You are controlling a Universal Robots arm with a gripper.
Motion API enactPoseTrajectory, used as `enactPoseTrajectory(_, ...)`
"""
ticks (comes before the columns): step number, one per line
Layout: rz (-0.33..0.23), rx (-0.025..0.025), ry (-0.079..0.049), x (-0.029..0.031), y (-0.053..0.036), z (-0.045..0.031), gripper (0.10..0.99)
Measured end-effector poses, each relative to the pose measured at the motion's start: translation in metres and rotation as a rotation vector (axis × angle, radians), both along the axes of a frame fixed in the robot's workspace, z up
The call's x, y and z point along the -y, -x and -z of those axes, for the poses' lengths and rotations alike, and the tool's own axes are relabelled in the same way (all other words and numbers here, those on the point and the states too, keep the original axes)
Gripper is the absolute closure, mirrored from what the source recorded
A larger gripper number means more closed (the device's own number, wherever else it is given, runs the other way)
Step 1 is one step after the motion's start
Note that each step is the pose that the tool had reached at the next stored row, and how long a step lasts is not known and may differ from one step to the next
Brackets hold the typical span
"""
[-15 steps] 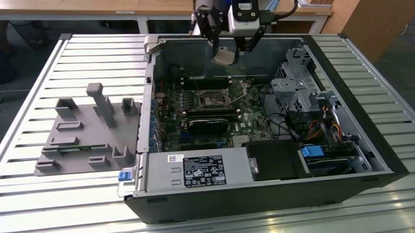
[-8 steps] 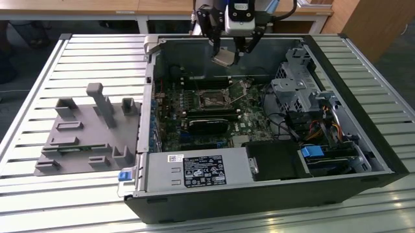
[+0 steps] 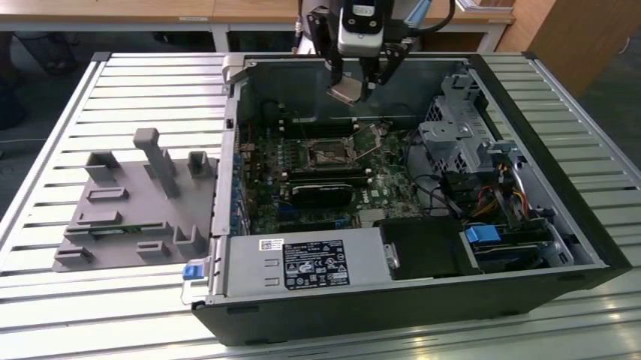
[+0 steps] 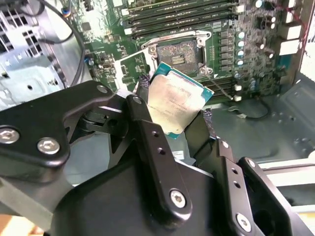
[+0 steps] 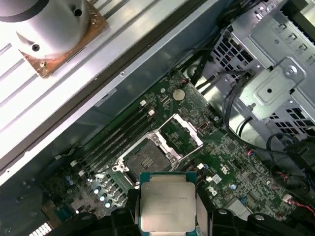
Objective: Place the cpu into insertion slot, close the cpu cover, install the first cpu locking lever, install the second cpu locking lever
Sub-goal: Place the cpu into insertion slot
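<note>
So we've got the gripper (image 3: 353, 86) clamped on the cpu (image 3: 346, 94), top-centre in the exterior view, well apart from the bare insertion slot (image 3: 326, 155) mid-frame, cpu cover (image 5: 187, 131) swung open.

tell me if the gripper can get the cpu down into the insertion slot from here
Probably yes. The gripper holds the cpu in its jaws above the open case, the insertion slot lies bare, and the cpu cover stands swung open beside it.
</note>
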State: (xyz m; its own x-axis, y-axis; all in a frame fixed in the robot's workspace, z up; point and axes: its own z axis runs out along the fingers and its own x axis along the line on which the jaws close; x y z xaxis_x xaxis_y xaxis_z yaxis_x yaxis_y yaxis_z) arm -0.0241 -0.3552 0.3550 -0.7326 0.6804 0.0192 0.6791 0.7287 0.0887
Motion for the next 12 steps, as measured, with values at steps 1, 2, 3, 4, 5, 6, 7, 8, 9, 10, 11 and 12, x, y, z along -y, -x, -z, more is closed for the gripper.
enactPoseTrajectory(1,0.017,0.0000,0.000,0.0000,0.0000,0.0001,0.545)
enactPoseTrajectory(2,0.035,0.0000,0.000,0.0000,0.0000,0.0003,0.545)
enactPoseTrajectory(3,0.052,0.0000,0.000,0.0000,0.0000,0.0004,0.545)
enactPoseTrajectory(4,0.068,0.0000,0.000,0.0000,0.0000,0.0005,0.545)
enactPoseTrajectory(5,0.085,0.0000,0.000,0.0000,0.0000,0.0006,0.545)
enactPoseTrajectory(6,0.102,0.0000,0.000,0.0000,0.0000,0.0008,0.545)
enactPoseTrajectory(7,0.119,-0.0001,0.000,0.0000,0.0000,0.0009,0.545)
enactPoseTrajectory(8,0.136,0.0000,0.000,0.0000,0.0000,0.0011,0.545)
enactPoseTrajectory(9,0.153,0.0000,0.000,0.0000,0.0000,0.0012,0.545)
enactPoseTrajectory(10,0.169,0.0000,0.000,0.0000,0.0000,0.0014,0.545)
enactPoseTrajectory(11,0.186,0.0000,0.000,0.0000,0.0000,0.0015,0.545)
enactPoseTrajectory(12,0.202,0.0000,0.000,-0.0001,0.0000,0.0017,0.545)
